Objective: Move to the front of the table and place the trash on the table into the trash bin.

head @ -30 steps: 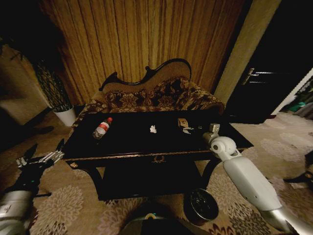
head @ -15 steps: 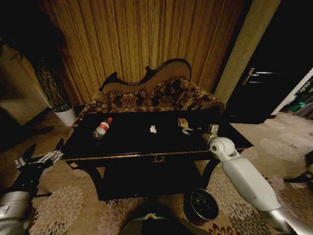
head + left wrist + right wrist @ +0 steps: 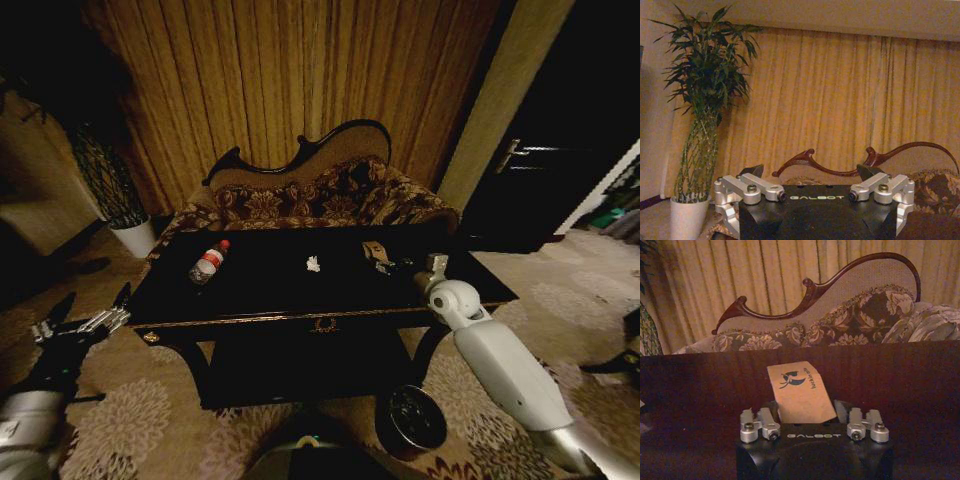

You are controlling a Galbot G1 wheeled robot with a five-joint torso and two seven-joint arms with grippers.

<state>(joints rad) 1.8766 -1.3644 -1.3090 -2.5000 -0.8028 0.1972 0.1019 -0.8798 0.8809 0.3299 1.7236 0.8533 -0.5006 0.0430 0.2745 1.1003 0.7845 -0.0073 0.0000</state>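
My right gripper is closing on the tan packet just above the table. My left gripper waits wide open beside the table

"GALBOT" on both end effectors; tan packet text, perhaps "luckin".
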